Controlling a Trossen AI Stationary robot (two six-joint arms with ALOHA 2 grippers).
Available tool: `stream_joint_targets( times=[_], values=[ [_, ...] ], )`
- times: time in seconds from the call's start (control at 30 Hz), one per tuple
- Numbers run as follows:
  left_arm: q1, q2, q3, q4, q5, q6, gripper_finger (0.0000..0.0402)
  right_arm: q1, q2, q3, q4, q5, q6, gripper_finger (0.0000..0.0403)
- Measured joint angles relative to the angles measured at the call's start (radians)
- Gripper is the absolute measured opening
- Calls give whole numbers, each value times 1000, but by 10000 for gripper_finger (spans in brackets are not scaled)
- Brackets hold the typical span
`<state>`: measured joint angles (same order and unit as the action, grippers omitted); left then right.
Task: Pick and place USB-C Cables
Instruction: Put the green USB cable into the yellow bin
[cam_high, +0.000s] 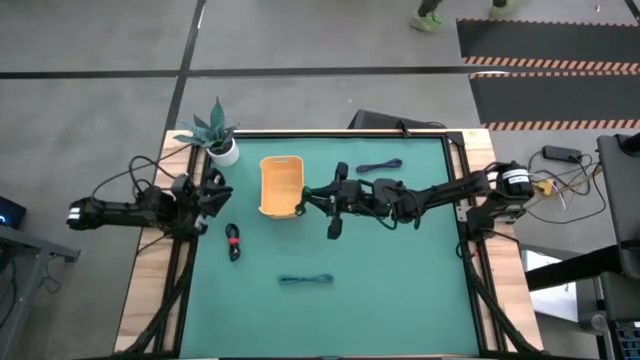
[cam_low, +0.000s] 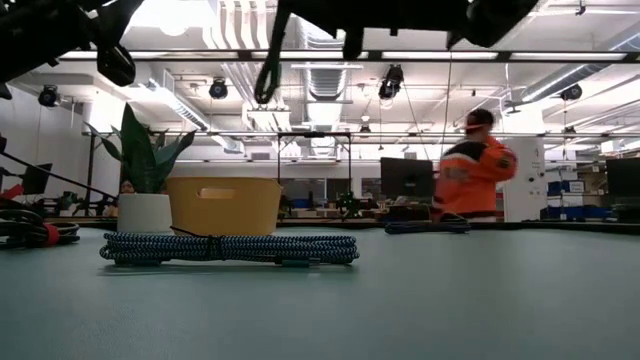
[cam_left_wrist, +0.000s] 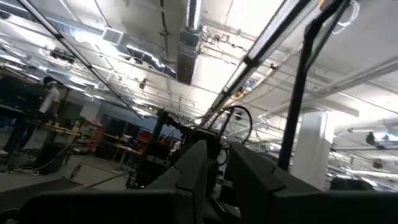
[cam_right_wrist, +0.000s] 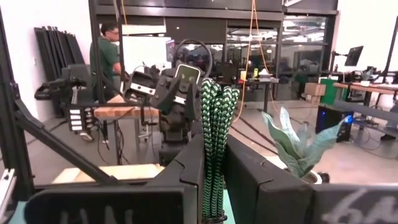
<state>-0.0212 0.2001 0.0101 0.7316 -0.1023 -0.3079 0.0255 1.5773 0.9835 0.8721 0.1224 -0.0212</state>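
Right pincer (cam_right_wrist: 214, 180) grasps the green cable (cam_right_wrist: 216, 124) upright beside the tray (cam_high: 281, 186) — ready to drop; left pincer (cam_left_wrist: 214, 165) slightly open, parked.

No text, label, brand or number can be read in any view. The yellow tray (cam_low: 223, 205) shows a handle slot in its side in the low view. Pale marks on the right gripper's (cam_right_wrist: 214, 163) housing are likewise illegible.
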Motion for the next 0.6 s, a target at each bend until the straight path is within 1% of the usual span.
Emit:
stream_joint_targets(
  times=[0.17, 0.37, 0.6],
  values=[
    [0, -2, 26, 11, -11, 7, 54, -7, 11, 100, -153, 0, 13, 38],
    [0, -7, 28, 54, -11, 106, 54, -8, 15, 219, -311, 8, 43, 38],
    [0, -7, 28, 69, -11, 113, 54, -47, 15, 326, -520, 9, 243, 38]
  ],
)
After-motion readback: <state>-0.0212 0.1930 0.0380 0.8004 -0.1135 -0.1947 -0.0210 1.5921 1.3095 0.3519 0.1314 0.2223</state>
